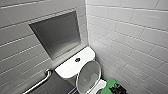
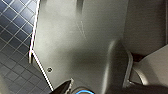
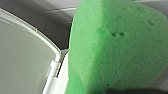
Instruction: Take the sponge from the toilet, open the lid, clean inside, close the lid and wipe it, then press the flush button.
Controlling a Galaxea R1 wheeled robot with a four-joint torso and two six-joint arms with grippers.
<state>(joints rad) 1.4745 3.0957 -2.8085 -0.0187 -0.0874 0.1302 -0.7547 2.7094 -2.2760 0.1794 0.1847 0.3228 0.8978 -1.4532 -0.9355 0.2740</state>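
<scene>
**Nearest the toilet's front.** The sponge (image 1: pixel 110 84) is held by the right gripper (image 1: pixel 117 89). The claw is closed on the pad's near end, and the pad is clear of all surfaces. It is carried just beside the bowl rim (image 1: pixel 100 86), on the side away from the grab rail (image 1: pixel 40 83). In the right wrist view a broad, pitted face is presented to the camera, with a soft fold down its middle.

**Orientation.** The pad's long axis is judged to run from the claw towards the tank end of the toilet (image 1: pixel 65 70), with the free end leading. This is stated with reserve, as the pad's outline is partly cut off.

**Mid-toilet.** The lid (image 1: pixel 88 75) is found raised, with its greyish inner face turned forward and its top edge resting near the tank.

**Far end.** The flush button (image 1: pixel 77 59) is set in the middle of the tank top, untouched. A flat framed panel is noted on the wall above the tank.

**Left gripper** (image 2: pixel 75 89). It is seen against a grey panel. Whether it is open or closed cannot be told.

**Step in hand.** Pick-up and lid-opening are judged complete, and cleaning inside the bowl is now due. The next move calls for the pad to be carried over the rim and lowered inside. A broad face should be laid to the ceramic, and the raised lid must not be struck.
</scene>
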